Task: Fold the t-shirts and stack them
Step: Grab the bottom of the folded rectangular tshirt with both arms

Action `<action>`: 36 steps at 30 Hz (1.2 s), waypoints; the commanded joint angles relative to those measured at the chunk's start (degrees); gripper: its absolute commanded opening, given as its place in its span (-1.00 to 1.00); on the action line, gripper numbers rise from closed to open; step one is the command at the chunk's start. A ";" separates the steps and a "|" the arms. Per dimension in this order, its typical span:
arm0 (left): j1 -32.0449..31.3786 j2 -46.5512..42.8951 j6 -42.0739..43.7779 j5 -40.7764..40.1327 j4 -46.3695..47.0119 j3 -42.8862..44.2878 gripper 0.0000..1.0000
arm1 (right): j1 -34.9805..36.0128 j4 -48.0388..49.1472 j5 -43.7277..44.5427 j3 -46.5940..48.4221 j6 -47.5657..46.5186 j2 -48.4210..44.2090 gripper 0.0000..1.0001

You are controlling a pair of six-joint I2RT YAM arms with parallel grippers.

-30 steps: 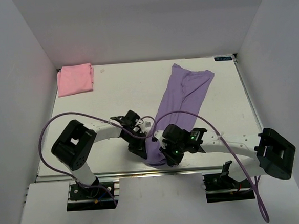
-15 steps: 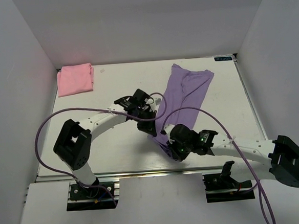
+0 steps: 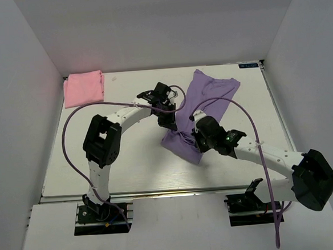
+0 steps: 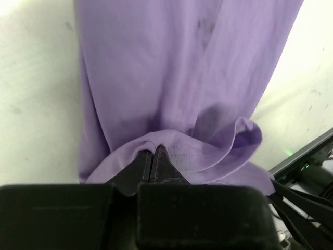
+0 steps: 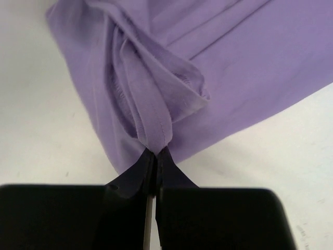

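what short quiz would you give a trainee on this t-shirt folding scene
1. True or false: the pink t-shirt lies folded at the far left corner of the table, touched by neither gripper.
2. The left gripper is shut on: A the purple t-shirt; B the pink t-shirt; C nothing.
3. Fill the blank: the right gripper pinches a fold of the ___ t-shirt.
Key: 1 true; 2 A; 3 purple.
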 commanded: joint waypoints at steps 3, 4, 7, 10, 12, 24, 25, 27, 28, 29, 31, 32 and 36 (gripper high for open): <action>1.67 1.56 -0.80 -0.11 0.77 10.95 -1.00 | -5.56 4.05 0.23 7.09 -4.81 4.13 -1.00; 2.19 2.27 -0.80 -0.11 0.77 12.54 -1.00 | -6.26 4.14 -0.39 7.72 -5.95 5.10 -1.00; 3.33 5.78 0.50 0.84 0.32 20.52 -1.00 | -10.47 3.97 -0.22 10.79 -8.06 7.03 -1.00; 3.34 8.86 2.09 2.52 0.33 26.16 -1.00 | -12.86 3.71 -2.84 12.82 -9.30 9.14 -1.00; 3.86 11.24 2.10 2.53 -0.29 29.77 -1.00 | -14.78 3.35 -3.91 14.57 -10.18 10.54 -1.00; 5.53 17.47 1.04 4.63 9.99 33.82 -0.85 | -22.62 -1.65 -9.09 25.82 -10.71 20.73 -1.00; 5.53 17.48 1.04 4.64 11.04 33.83 -0.82 | -23.84 -2.09 -9.36 26.17 -10.62 21.18 -1.00; 5.53 18.88 1.04 5.77 12.01 34.36 -0.79 | -24.55 -2.97 -9.89 27.58 -10.10 22.50 -1.00; 5.53 19.85 0.43 5.78 12.54 34.36 -0.79 | -25.42 -2.98 -12.06 27.76 -10.18 22.86 -1.00; 5.53 20.38 0.43 6.39 13.24 34.96 -0.79 | -25.52 -2.98 -12.69 28.20 -10.18 22.86 -1.00; 5.53 21.25 -0.27 6.92 14.30 34.97 -0.79 | -26.66 -2.45 -14.01 28.37 -10.35 23.82 -1.00; 5.53 21.87 -0.28 6.92 15.00 35.49 -0.79 | -26.92 -2.10 -14.10 28.72 -10.36 24.35 -1.00; 5.53 23.19 -0.80 6.39 18.08 36.63 -0.79 | -28.15 -1.75 -15.60 30.30 -11.23 26.81 -1.00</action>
